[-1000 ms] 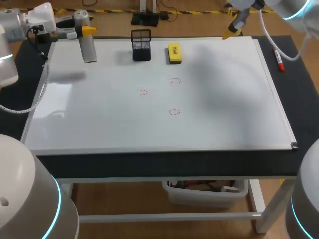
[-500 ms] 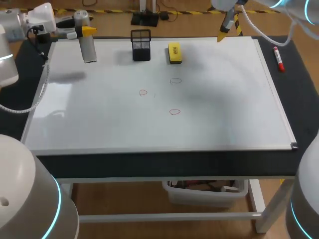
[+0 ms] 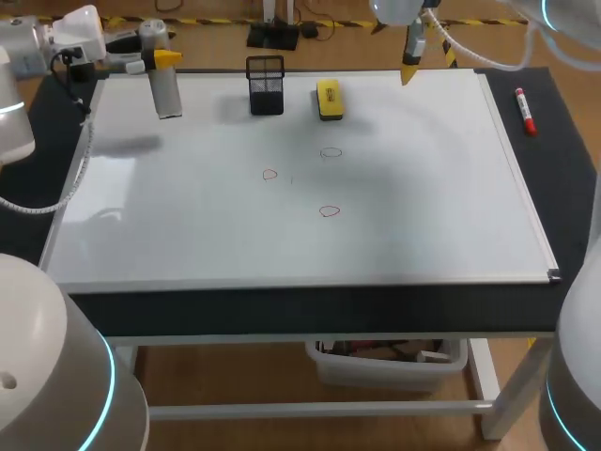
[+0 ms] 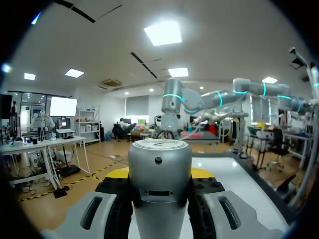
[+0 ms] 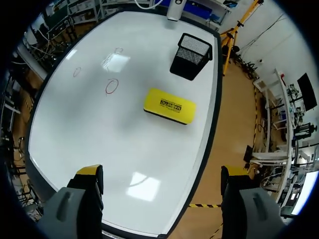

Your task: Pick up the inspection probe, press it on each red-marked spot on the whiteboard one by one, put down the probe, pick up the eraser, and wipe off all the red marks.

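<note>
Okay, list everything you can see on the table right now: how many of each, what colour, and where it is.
table: one, dark top, under everything.
whiteboard: one, white, covering most of the table.
marks: three, red, small loops near the whiteboard's middle.
eraser: one, yellow, on the whiteboard near its far edge.
mesh cup: one, black, beside the eraser on my left arm's side.
marker: one, red, on the table past the whiteboard's right edge.
probe: one, silver, in the left tool at the far left corner.
left tool: one, yellow tips, shut on the probe.
right tool: one, yellow tips, open and empty, above the whiteboard's far edge, right of the eraser.
</note>
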Robot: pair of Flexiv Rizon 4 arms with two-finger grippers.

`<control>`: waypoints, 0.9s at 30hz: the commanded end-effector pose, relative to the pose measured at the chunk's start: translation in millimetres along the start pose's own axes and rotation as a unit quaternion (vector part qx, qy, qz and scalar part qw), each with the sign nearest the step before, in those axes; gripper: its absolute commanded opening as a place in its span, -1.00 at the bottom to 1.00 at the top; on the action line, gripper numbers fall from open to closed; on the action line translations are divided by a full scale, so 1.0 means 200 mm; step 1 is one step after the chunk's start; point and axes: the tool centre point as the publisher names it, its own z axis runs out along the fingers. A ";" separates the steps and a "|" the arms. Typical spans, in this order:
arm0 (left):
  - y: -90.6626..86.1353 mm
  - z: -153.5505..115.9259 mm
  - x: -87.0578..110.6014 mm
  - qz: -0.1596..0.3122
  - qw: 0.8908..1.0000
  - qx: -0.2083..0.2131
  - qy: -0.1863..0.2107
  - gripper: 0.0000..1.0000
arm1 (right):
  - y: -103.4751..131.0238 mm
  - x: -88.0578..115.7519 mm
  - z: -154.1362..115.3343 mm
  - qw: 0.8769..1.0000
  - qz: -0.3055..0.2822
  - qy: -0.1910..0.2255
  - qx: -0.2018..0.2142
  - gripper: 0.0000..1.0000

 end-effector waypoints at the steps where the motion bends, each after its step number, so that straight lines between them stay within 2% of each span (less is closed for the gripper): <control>1: -0.01 0.00 0.01 0.001 1.000 0.000 -0.002 -1.00 | 0.01 0.00 -0.03 0.999 0.000 0.027 0.023 1.00; 18: -0.01 0.00 0.01 0.001 1.000 0.000 -0.002 -1.00 | 0.01 0.00 -0.03 0.999 0.000 0.027 0.023 1.00; 27: -0.01 0.00 0.01 0.001 1.000 0.000 -0.002 -1.00 | 0.07 -0.10 0.01 0.993 -0.096 0.060 0.019 1.00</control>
